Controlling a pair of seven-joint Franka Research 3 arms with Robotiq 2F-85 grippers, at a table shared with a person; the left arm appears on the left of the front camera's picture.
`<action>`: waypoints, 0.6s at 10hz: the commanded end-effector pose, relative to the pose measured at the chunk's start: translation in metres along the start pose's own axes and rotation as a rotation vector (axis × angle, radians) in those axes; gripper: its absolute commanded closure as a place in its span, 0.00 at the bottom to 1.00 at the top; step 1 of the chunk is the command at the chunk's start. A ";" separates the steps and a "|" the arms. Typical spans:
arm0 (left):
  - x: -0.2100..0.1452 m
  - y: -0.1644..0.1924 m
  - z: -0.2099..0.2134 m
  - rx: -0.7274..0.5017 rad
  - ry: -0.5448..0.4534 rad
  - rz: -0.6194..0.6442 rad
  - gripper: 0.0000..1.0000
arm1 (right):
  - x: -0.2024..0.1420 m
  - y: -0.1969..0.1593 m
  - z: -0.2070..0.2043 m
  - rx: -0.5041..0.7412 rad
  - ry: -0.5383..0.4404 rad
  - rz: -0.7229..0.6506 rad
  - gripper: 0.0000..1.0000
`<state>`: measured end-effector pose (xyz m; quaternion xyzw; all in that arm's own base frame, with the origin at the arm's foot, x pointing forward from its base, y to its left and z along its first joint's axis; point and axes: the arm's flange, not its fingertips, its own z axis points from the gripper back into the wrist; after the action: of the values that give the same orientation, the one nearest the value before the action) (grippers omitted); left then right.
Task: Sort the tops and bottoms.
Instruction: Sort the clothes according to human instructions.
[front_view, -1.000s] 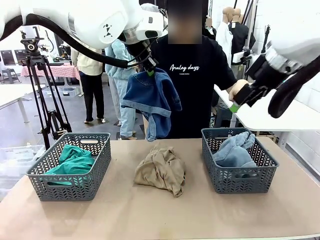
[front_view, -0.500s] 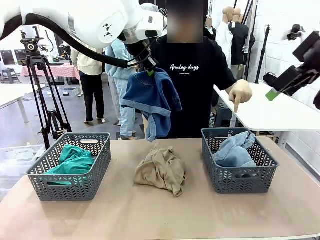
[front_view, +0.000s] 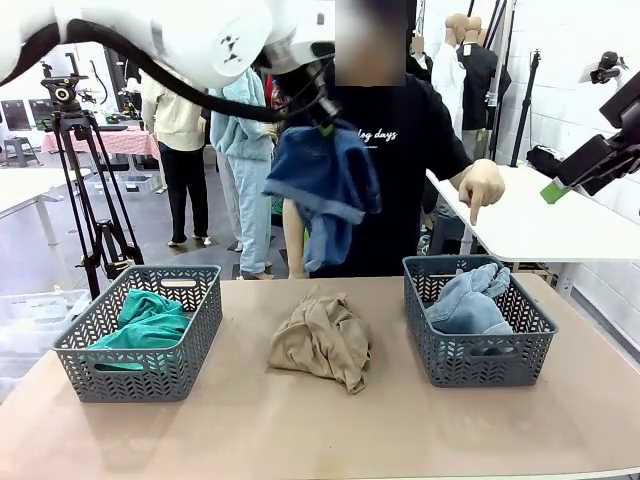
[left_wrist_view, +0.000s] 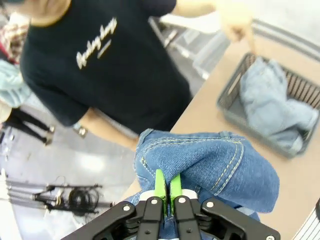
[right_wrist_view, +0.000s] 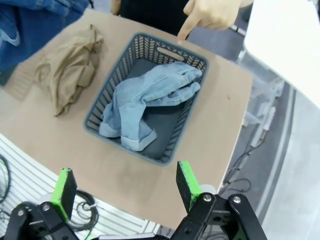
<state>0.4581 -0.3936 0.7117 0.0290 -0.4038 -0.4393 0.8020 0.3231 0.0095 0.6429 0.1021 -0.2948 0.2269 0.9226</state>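
My left gripper (front_view: 322, 120) is shut on the darker denim shorts (front_view: 328, 185), which hang high above the table's back edge in front of the person. In the left wrist view its green pads (left_wrist_view: 160, 184) pinch a fold of that denim (left_wrist_view: 220, 165). The pale shorts (front_view: 468, 305) lie in the right basket (front_view: 480, 370). A teal shirt (front_view: 145, 320) fills the left basket (front_view: 170, 375). A tan top (front_view: 322, 340) lies crumpled on the table between them. My right gripper (front_view: 556, 188) is open, high at the far right; in its wrist view it (right_wrist_view: 124, 179) looks down on the pale shorts (right_wrist_view: 150, 95).
The person's hand (front_view: 482, 185) points a finger down toward the right basket (right_wrist_view: 100, 110). A white table (front_view: 540, 235) stands behind on the right and a tripod (front_view: 95, 180) behind on the left. The tan top (right_wrist_view: 70, 70) lies left of the basket in the right wrist view.
My left gripper has carried the darker shorts a little to the right and up. My right arm has pulled away from the person's hand to the far right.
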 end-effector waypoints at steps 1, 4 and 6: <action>0.048 -0.019 -0.001 -0.086 -0.143 0.042 1.00 | 0.002 0.003 0.001 -0.003 0.014 0.007 0.00; 0.052 -0.040 -0.015 -0.152 -0.042 0.059 1.00 | 0.002 0.003 0.001 -0.003 0.014 0.007 0.00; 0.051 -0.042 -0.003 -0.108 -0.126 0.037 1.00 | 0.002 0.003 0.001 -0.003 0.014 0.007 0.00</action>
<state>0.4514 -0.4676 0.7113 -0.0551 -0.4101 -0.4509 0.7908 0.3228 0.0113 0.6436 0.1019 -0.2950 0.2294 0.9219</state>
